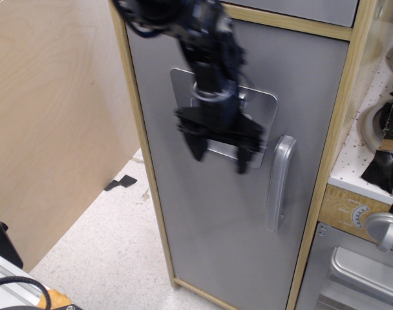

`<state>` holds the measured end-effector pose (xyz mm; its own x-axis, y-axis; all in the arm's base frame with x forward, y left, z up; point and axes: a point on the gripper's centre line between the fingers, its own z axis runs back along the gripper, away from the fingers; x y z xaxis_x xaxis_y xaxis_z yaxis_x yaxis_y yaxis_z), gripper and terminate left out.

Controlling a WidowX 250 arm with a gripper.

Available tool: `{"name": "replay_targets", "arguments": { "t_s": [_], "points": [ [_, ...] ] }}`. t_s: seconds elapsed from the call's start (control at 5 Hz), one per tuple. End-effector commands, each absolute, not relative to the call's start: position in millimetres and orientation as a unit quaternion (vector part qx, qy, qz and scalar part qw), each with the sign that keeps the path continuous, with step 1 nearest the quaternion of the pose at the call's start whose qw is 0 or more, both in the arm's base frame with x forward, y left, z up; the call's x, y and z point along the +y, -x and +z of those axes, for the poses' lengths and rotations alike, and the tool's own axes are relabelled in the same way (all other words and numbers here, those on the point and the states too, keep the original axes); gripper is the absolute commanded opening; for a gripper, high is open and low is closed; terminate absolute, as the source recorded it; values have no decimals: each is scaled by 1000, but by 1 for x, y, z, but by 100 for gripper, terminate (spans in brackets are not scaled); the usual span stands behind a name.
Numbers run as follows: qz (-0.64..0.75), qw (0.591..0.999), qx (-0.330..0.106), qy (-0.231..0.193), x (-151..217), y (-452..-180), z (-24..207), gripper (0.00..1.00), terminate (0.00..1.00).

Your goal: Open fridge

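The fridge (229,213) is a tall toy cabinet with a light wood frame and a large grey door, which is shut. Its silver vertical handle (278,183) sits at the door's right side. The recessed dispenser panel (264,106) is mostly hidden behind my arm. My black gripper (220,153) hangs in front of the door, fingers pointing down and spread apart, open and empty. It is blurred by motion. Its right fingertip (242,163) is a short way left of the handle, not touching it.
A light plywood panel (48,123) stands at the left. A speckled floor (106,245) lies below. At the right is a smaller grey oven door (358,274) with a round knob (385,230), and a white pegboard shelf (377,123) with dark items.
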<state>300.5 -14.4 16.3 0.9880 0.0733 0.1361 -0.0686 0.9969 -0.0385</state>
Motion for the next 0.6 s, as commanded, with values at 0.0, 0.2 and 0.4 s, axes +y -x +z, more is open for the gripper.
{"name": "replay_targets", "arguments": {
  "t_s": [0.0,0.2,0.4],
  "points": [
    [43,992,-116,19,-54,-313,36,100,0],
    [34,991,-128,16,-63,-324,35,100,0],
    [25,988,-153,21,-63,-334,33,100,0]
  ]
}}
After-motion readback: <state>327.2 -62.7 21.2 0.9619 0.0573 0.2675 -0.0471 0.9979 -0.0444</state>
